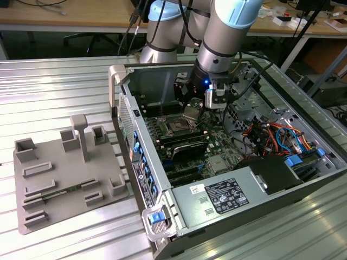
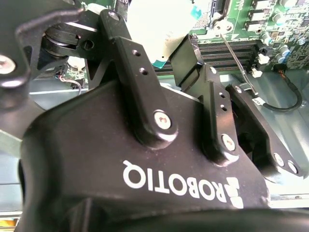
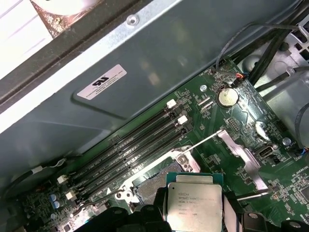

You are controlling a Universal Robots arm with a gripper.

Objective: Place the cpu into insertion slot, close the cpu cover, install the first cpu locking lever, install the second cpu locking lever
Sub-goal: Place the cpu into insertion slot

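Note:
My gripper point(image 1: 191, 110) is shut on the cpu point(image 1: 191, 113), a flat silver-topped chip. It hangs just above the motherboard inside the open computer case. In the first wrist view the cpu point(image 3: 194, 203) sits between my two black fingers point(image 3: 150, 217), partly over one side of the insertion slot point(image 3: 153, 180). In the exterior view the insertion slot point(image 1: 176, 127) is a dark square with a silver rim, to the exterior view's left of the chip. The cpu cover point(image 3: 242, 155) stands open beside the socket, and a thin locking lever point(image 3: 205, 139) is raised. In the second wrist view the cpu point(image 2: 159, 29) shows pale between the fingers point(image 2: 189, 57).
Long black memory slots point(image 3: 130, 145) lie between the socket and the case's grey wall point(image 3: 159, 72). Bundled cables point(image 1: 276, 135) fill the case's end at the exterior view's right. A grey fixture tray point(image 1: 59, 179) rests on the metal table at the exterior view's left.

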